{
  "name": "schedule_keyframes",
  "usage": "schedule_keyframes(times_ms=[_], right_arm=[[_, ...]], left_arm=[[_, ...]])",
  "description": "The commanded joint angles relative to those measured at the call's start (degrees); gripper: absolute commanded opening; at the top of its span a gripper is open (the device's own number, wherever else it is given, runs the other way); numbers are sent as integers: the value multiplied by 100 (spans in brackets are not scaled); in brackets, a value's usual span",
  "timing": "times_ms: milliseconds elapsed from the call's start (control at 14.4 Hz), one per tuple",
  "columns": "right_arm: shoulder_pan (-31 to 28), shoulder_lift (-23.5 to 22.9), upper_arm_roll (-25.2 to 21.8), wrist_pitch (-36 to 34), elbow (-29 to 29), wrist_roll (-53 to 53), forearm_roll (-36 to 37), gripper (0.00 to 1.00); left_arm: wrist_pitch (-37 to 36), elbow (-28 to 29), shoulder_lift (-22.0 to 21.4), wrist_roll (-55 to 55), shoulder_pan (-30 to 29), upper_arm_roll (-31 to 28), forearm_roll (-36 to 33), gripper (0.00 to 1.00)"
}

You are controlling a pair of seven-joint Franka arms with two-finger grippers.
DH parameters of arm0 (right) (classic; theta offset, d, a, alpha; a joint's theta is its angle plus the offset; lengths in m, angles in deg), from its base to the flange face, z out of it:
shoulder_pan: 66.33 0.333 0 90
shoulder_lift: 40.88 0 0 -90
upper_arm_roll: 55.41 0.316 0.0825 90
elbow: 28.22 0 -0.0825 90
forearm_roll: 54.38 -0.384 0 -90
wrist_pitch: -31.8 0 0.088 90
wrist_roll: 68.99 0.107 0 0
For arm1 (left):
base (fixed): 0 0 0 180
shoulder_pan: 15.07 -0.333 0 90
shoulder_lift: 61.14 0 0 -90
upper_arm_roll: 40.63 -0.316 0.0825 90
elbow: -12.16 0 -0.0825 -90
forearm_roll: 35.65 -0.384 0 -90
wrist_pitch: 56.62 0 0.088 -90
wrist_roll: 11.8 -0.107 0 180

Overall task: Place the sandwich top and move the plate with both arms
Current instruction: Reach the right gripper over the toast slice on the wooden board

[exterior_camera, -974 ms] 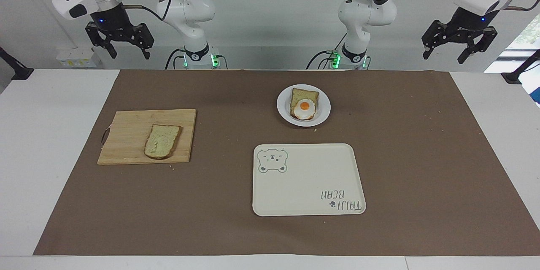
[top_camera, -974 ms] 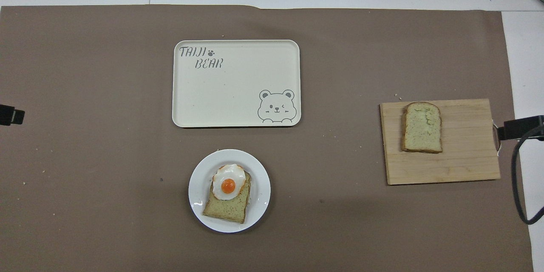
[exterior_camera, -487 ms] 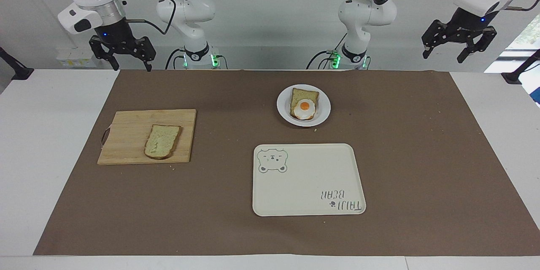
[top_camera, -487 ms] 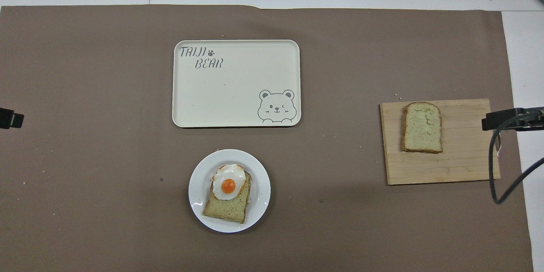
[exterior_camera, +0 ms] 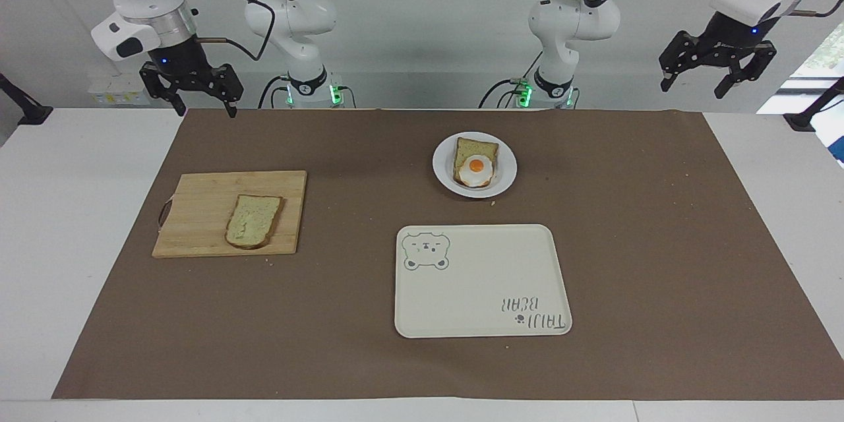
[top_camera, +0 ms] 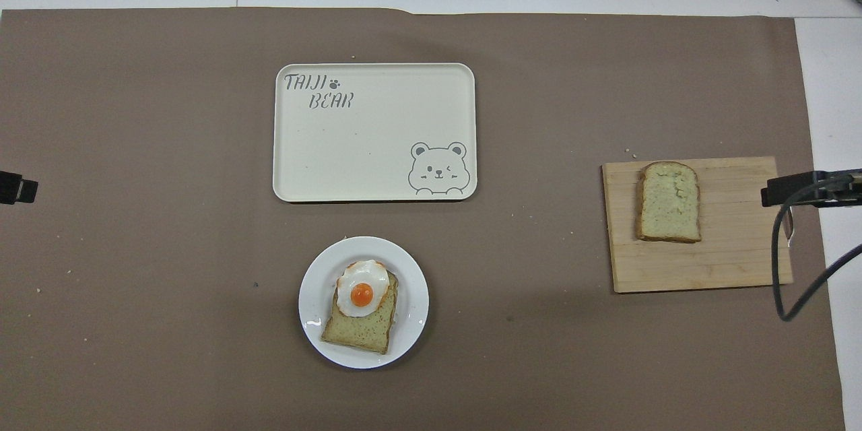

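My right hand [exterior_camera: 193, 100] hangs spread and empty over the wooden board's right edge at the right arm's end; my left hand [exterior_camera: 717, 72] waits, spread too. I should drop onto the top [exterior_camera: 254, 220], flat on the wooden board [exterior_camera: 198, 211], pinching its firm crust, not the soft crumb. The glossy plate [exterior_camera: 442, 168] lies nearer me than the tray [exterior_camera: 481, 290].

Bright, even light from above fills both views. Shadows on the desk [exterior_camera: 79, 224] are soft and faint. The plate [top_camera: 316, 323] shows small glints on its rim. Everything is in sharp focus.
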Motion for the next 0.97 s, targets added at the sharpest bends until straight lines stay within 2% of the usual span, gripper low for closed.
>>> schedule_keyframes(times_ms=[0,418,557,905], right_arm=[[-69,-73,42,315,-126,-127,78,100],[-165,-407,42,798,-302,-127,60,100],[-253,-521,33,1149,-434,-127,-236,100],[-367,-1056,33,1571,-487,-153,-431,100]], left_arm=[[-46,122,-118,35,36,-24,-33,100],[-46,122,-118,35,36,-33,-42,100],[-46,122,-118,35,36,-33,-33,100],[-46,122,-118,35,36,-24,-42,100]])
